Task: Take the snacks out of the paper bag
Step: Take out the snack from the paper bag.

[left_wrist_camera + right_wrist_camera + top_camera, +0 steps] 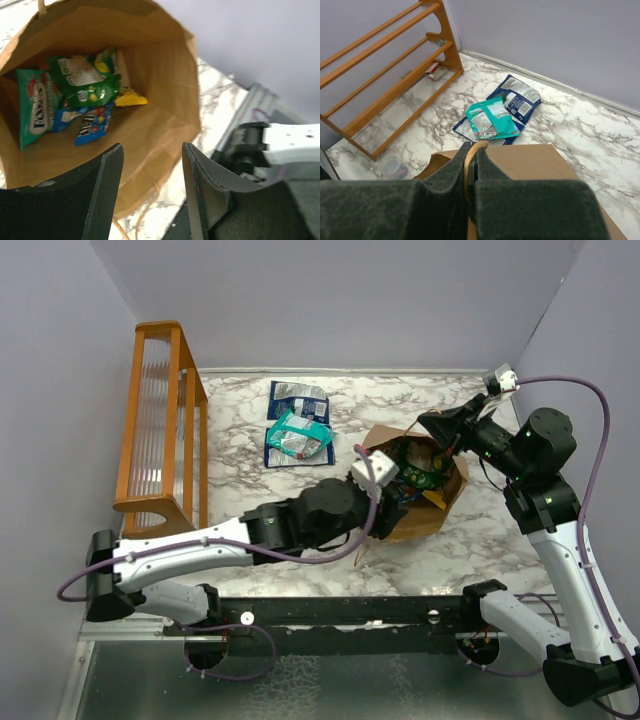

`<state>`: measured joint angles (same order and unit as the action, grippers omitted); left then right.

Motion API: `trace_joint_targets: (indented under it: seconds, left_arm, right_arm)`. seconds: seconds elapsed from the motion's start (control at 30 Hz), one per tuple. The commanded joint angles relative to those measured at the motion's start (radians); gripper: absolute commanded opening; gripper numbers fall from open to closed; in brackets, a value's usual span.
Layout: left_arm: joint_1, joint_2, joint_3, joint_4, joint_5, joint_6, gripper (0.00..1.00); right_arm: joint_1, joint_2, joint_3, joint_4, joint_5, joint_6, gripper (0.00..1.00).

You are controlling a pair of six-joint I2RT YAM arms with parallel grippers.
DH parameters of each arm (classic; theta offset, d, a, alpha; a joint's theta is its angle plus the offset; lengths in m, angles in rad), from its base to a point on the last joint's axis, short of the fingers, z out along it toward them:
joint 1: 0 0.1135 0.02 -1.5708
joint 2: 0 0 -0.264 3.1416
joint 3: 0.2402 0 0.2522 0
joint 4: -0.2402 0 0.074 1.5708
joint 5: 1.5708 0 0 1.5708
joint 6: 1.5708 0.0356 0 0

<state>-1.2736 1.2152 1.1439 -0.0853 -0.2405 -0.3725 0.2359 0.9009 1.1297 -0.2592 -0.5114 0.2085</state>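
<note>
Marble tabletop (235,405), paper bag (170,100) gaping: your right gripper (471,148) pinches a twisted handle (479,145) tight between closed jaws, and your left gripper (151,150) hangs wide open and empty at the bag's mouth. Snacks (85,85) lie just beyond its fingertips; reach straight in, handle kept taut.

Bright, soft, even light from above; faint shadows only; near foreground dark and blurred in both wrist views.

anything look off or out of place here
The paper bag stands upright, its handle pinched by the right gripper. A clear cap lies loose beside the orange rack, a small red-white item under it.
</note>
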Motion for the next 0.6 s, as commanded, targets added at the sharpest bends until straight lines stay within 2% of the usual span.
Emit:
trace_joint_targets:
  seconds: [0.0,0.27,0.43,0.57]
  left_arm:
    - [-0.044,0.143,0.071,-0.03,-0.275,0.142,0.52]
    - [-0.051,0.286,0.084,-0.003,-0.447,0.245,0.51]
    - [-0.047,0.414,0.158,-0.033,-0.493,0.319,0.5]
    - [-0.017,0.474,0.185,-0.02,-0.499,0.342,0.44]
  right_arm:
    - [0.0,-0.004,0.018,0.037,-0.04,0.012,0.01]
    - [0.0,-0.007,0.018,0.035,-0.042,0.009,0.01]
    - [0.0,-0.002,0.022,0.035,-0.05,0.011,0.01]
    - [0.0,-0.004,0.023,0.035,-0.05,0.012,0.01]
